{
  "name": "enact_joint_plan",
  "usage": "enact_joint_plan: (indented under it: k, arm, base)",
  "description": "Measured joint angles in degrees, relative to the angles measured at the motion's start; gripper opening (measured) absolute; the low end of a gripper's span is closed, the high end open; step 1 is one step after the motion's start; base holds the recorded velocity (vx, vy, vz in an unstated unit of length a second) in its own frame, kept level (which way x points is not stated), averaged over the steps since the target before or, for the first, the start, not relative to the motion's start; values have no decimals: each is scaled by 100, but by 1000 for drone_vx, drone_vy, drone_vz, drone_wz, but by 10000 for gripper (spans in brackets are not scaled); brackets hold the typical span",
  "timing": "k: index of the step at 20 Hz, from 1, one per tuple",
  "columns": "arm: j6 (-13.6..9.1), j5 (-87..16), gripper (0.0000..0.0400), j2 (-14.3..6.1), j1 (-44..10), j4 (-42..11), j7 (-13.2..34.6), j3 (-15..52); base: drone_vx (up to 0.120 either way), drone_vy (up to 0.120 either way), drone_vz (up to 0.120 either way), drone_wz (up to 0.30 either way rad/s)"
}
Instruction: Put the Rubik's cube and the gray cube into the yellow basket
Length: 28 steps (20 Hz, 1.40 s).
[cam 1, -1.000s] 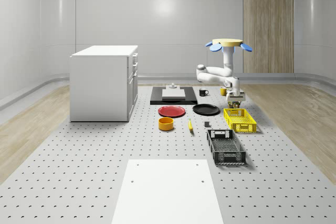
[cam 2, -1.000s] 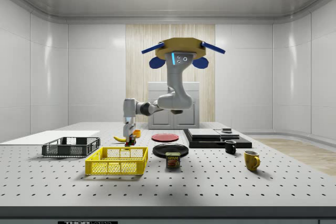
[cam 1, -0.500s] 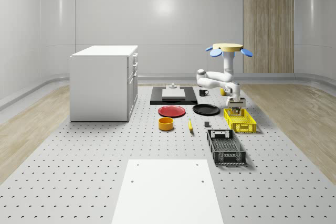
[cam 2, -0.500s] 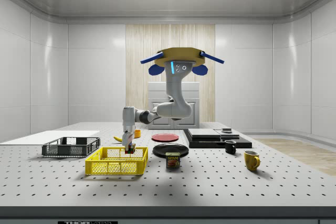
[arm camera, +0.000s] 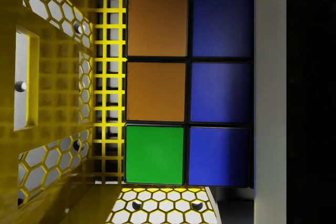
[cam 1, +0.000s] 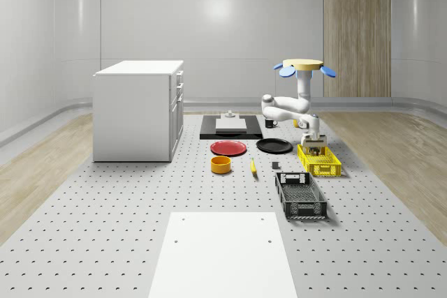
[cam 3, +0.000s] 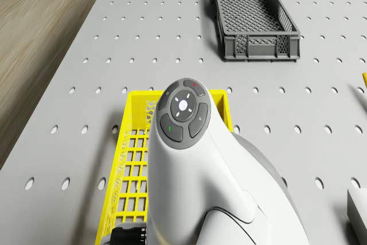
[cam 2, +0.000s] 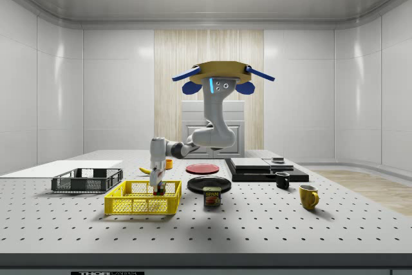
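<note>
Wrist view: the Rubik's cube (arm camera: 186,90) is seen clamped against a gripper finger (arm camera: 269,77), low inside the yellow basket (arm camera: 58,93), above its mesh floor. From the side view, the gripper (cam 2: 158,190) is lowered into the basket while the drone (cam 2: 222,75) is held hovering above the worktop (cam 2: 270,223), beside the basket.

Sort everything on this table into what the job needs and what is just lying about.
Job: Rubik's cube, down inside the yellow basket with the gripper; gray cube, on the table by the banana; drone, hovering above the table.
Lying about: black crate, red plate, black plate, orange bowl, Spam can, yellow mug, black mug.
</note>
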Motion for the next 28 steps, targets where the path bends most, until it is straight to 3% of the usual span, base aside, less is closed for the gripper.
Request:
enact_joint_plan:
  k: [4,6,13,20,28]
  arm:
    - [88,-230,322,11,-50,72,4,-246]
    - [103,-298,354,21,-63,92,1,-311]
    - [-49,-29,392,42,10,-4,-4,-2]
    - [-192,322,399,46,72,-93,-7,377]
    - [-219,429,400,34,82,-113,-5,487]
  base:
    - [0,0,0,0]
    - [0,0,0,0]
    - [0,0,0,0]
    - [0,0,120,0]
    - [0,-120,40,0]
